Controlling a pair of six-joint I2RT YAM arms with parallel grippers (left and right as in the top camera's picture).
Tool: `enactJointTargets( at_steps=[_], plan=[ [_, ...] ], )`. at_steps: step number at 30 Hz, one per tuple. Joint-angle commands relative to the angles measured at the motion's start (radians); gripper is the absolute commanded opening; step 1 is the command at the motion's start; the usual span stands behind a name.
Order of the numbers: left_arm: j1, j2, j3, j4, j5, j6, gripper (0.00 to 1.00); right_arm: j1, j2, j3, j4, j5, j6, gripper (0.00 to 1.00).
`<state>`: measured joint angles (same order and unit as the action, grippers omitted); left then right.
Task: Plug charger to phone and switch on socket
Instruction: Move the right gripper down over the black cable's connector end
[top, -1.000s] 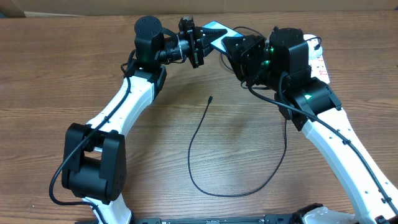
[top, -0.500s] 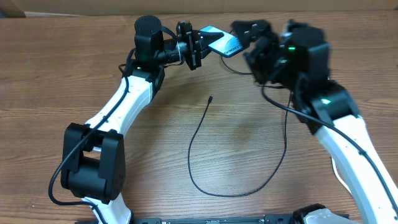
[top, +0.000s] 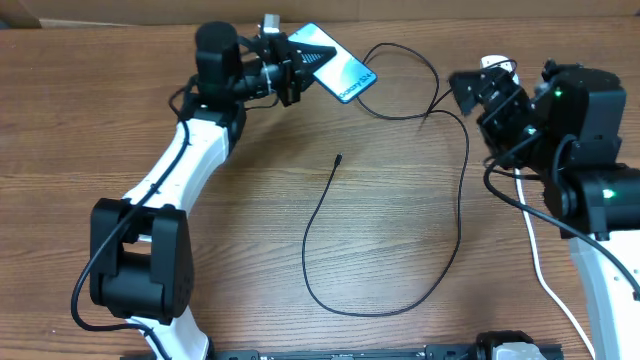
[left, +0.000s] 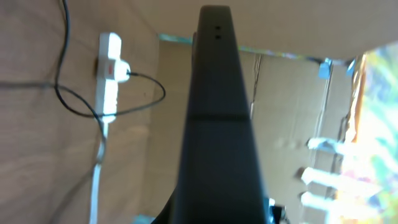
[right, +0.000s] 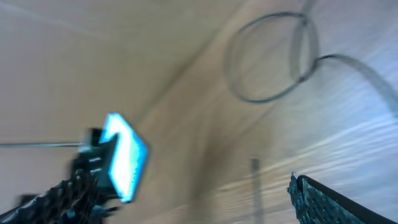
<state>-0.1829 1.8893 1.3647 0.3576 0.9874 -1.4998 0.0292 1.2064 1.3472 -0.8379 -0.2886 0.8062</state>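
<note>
My left gripper (top: 292, 63) is shut on the phone (top: 340, 68) and holds it above the table's far edge, with its light blue screen showing in the overhead view. In the left wrist view the phone's dark edge (left: 214, 124) fills the middle. The charger's black cable (top: 312, 215) loops over the wood, and its connector tip (top: 339, 158) lies free at the table's centre. The white socket (left: 109, 71) with a red switch lies far left in the left wrist view; my right arm covers most of it from overhead. My right gripper (top: 487, 92) stands open and empty, well right of the phone.
The socket's thick white cord (top: 535, 250) runs down the right side of the table beside my right arm. Cardboard boxes (left: 292, 106) stand behind the table's far edge. The cable's upper loops (right: 273, 62) lie between the phone and the socket.
My right arm has pulled back to the right, away from the phone, and its jaws have opened wide. The left gripper has shifted the phone a little to the left.
</note>
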Motion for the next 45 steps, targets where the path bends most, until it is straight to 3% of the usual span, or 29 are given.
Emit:
enactJointTargets(
  at_steps=[1, 6, 13, 14, 19, 26, 31, 34, 39, 45],
  plan=[
    [0.037, -0.026, 0.013, 0.010, 0.089, 0.224, 0.04, -0.050, -0.004, 0.017, -0.037, -0.024, -0.185, 1.00],
    [0.072, -0.026, 0.013, 0.010, 0.198, 0.383, 0.04, -0.061, -0.002, 0.016, -0.121, -0.056, -0.315, 1.00],
    [0.073, -0.026, 0.013, 0.013, 0.318, 0.426, 0.04, -0.061, 0.068, 0.015, -0.225, -0.053, -0.390, 1.00],
    [0.073, -0.026, 0.013, 0.013, 0.333, 0.388, 0.04, -0.061, 0.090, 0.015, -0.241, -0.053, -0.392, 1.00],
    [0.071, -0.026, 0.013, 0.019, 0.354, -0.044, 0.04, -0.061, 0.195, 0.015, -0.270, -0.086, -0.388, 1.00],
    [0.105, -0.025, 0.013, -0.053, 0.285, -0.093, 0.04, -0.010, 0.285, -0.006, -0.275, -0.146, -0.494, 1.00],
    [0.163, -0.025, 0.013, -0.141, 0.187, 0.080, 0.04, 0.109, 0.338, -0.048, -0.192, -0.070, -0.441, 0.94],
    [0.190, -0.025, 0.013, -0.204, 0.171, 0.105, 0.04, 0.173, 0.361, -0.077, -0.152, 0.032, -0.339, 0.89],
    [0.235, -0.025, 0.013, -0.230, 0.166, 0.313, 0.04, 0.272, 0.386, -0.092, -0.092, 0.120, -0.268, 0.81],
    [0.242, -0.025, 0.013, -0.361, 0.150, 0.487, 0.04, 0.393, 0.460, -0.092, -0.024, 0.277, -0.181, 0.78]
  ],
)
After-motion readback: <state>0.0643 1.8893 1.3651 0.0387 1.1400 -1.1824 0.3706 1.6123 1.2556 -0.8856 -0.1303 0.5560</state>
